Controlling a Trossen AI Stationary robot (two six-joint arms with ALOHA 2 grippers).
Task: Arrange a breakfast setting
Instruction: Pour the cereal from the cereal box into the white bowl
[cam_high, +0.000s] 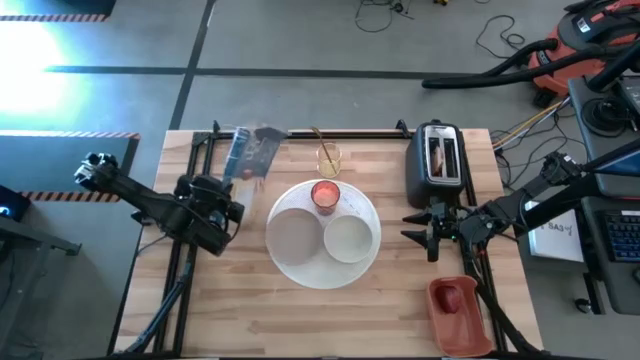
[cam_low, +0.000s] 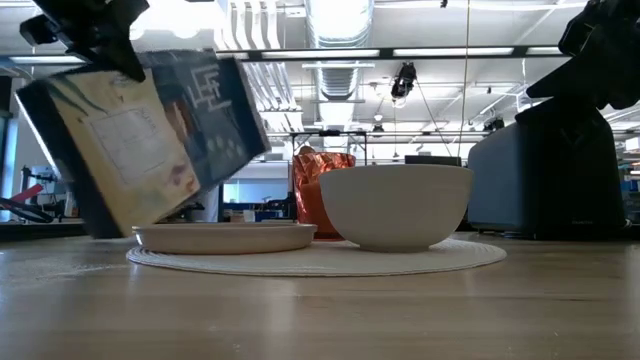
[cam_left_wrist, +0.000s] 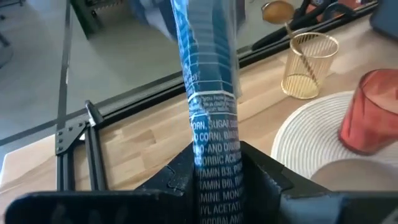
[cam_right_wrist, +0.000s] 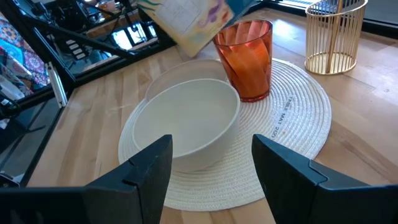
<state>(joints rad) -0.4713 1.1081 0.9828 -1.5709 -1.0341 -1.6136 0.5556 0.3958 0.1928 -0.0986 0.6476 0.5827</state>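
Overhead: left hand (cam_high: 232, 196) clamped on a blue cereal box (cam_high: 248, 155), tilted above the surface (cam_high: 300, 320) just left of the round white mat (cam_high: 322, 234). On the mat: flat plate (cam_high: 294, 234), white bowl (cam_high: 347, 238), red cup (cam_high: 325, 195). Gold wire holder (cam_high: 329, 158) behind the mat; black toaster (cam_high: 438, 160) at right. Right hand (cam_high: 432, 230) parked beside the mat, fingers spread, holding nothing. Red tray (cam_high: 457, 312) at the near right corner.

Table level: box (cam_low: 150, 140) leaning over the plate (cam_low: 225, 237), bowl (cam_low: 397, 205) beside it.

Left wrist: box edge (cam_left_wrist: 208, 93) pinched between both fingers (cam_left_wrist: 180, 177).

Right wrist: fingers (cam_right_wrist: 149, 165) wide apart before the bowl (cam_right_wrist: 193, 121).
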